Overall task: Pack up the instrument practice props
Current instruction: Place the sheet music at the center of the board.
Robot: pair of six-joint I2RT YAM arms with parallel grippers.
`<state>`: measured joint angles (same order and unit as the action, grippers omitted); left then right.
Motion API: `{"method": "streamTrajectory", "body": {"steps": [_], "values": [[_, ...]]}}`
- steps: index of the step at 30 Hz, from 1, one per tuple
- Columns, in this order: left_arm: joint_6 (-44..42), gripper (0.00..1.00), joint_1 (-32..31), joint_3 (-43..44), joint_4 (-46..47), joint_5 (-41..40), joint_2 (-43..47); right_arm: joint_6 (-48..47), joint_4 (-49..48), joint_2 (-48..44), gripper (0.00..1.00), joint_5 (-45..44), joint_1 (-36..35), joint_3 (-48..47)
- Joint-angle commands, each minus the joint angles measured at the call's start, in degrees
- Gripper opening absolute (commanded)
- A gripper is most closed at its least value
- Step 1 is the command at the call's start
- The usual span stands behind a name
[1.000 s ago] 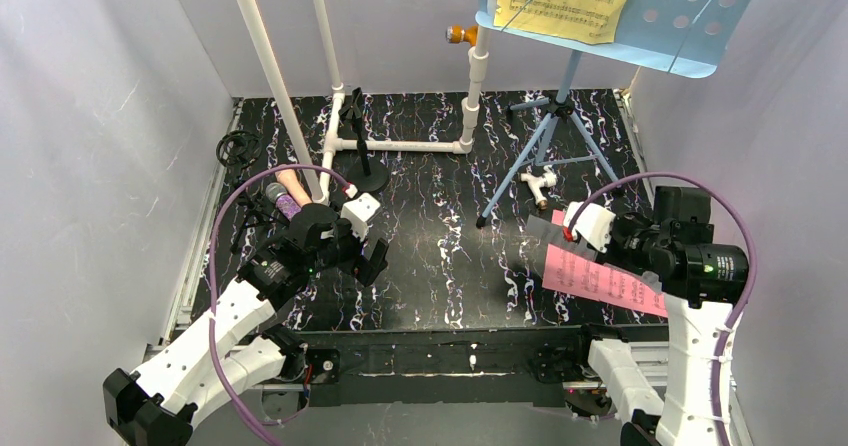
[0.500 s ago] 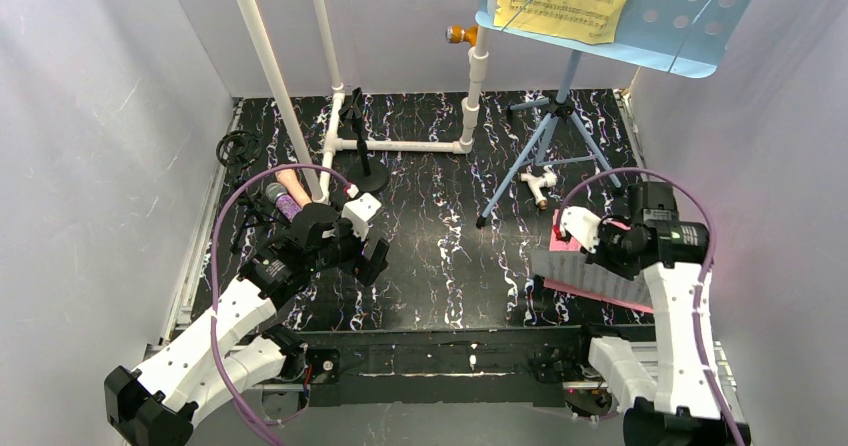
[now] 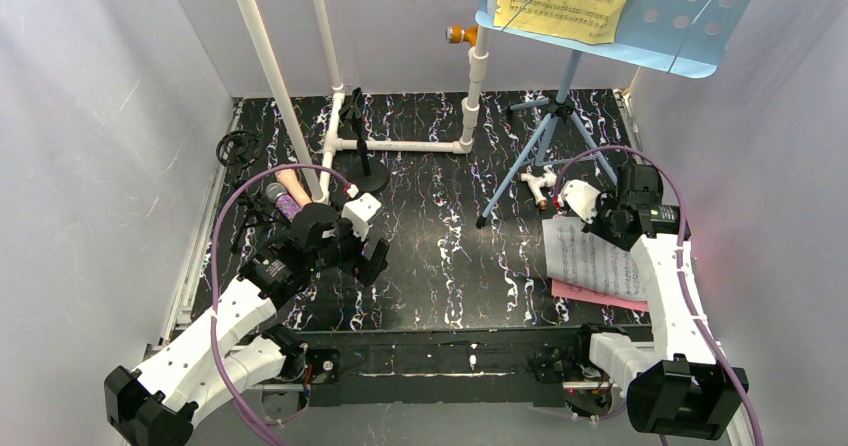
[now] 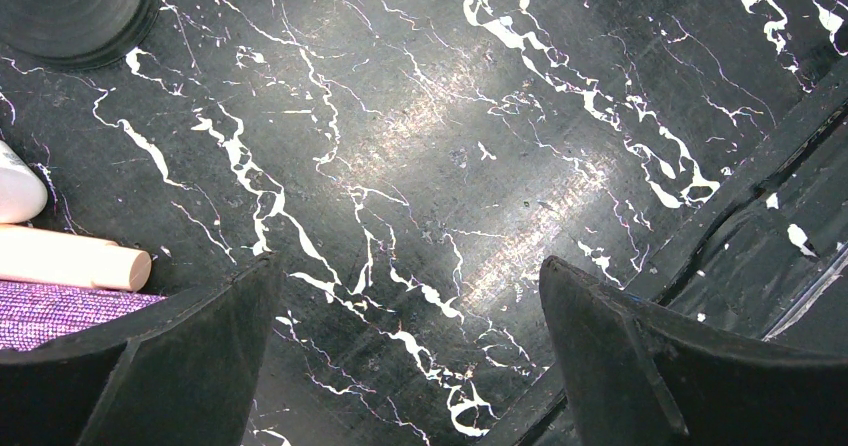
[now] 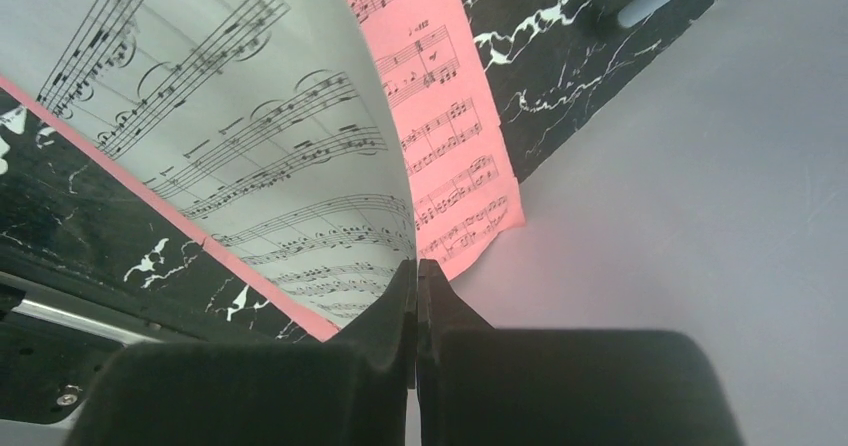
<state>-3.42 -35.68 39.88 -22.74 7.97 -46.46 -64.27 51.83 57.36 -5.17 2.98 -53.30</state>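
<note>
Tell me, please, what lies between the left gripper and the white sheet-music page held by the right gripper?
Nothing but bare black marbled tabletop, as the top view shows, between the left gripper and the white sheet-music page.

three music pages (image 3: 590,261), two microphones (image 3: 285,204)

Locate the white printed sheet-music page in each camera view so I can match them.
Top external: white printed sheet-music page at lower right.
Left wrist: not in view.
Right wrist: upper left, curving down toward the camera.
Shared landmark: pink paper sheet under it, in both those views.
</note>
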Motion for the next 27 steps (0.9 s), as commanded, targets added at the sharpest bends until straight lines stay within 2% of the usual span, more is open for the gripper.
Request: {"method": "streamTrajectory", "body": {"steps": [1,5,10,19,27], "values": [[-0.18,1.00,0.30,0.35,-0.46,0.81,0.42,1.32,1.89,-1.25,0.01,5.61,0.09,-6.43],[-0.20,1.00,0.35,0.45,-0.37,1.04,0.08,2.72,3.69,-3.50,0.01,6.84,0.09,-9.03],[-0.20,1.00,0.35,0.39,-0.46,1.09,-0.12,4.64,-4.70,-5.35,0.01,-2.15,0.09,-1.51],[-0.19,1.00,0.32,0.29,-0.46,0.83,-0.56,7.40,-16.02,0.49,0.01,-8.85,0.09,4.98],[-0.22,1.00,0.31,0.28,-0.46,0.91,-0.10,7.23,-21.72,5.68,0.05,-8.37,0.35,7.90]]}}
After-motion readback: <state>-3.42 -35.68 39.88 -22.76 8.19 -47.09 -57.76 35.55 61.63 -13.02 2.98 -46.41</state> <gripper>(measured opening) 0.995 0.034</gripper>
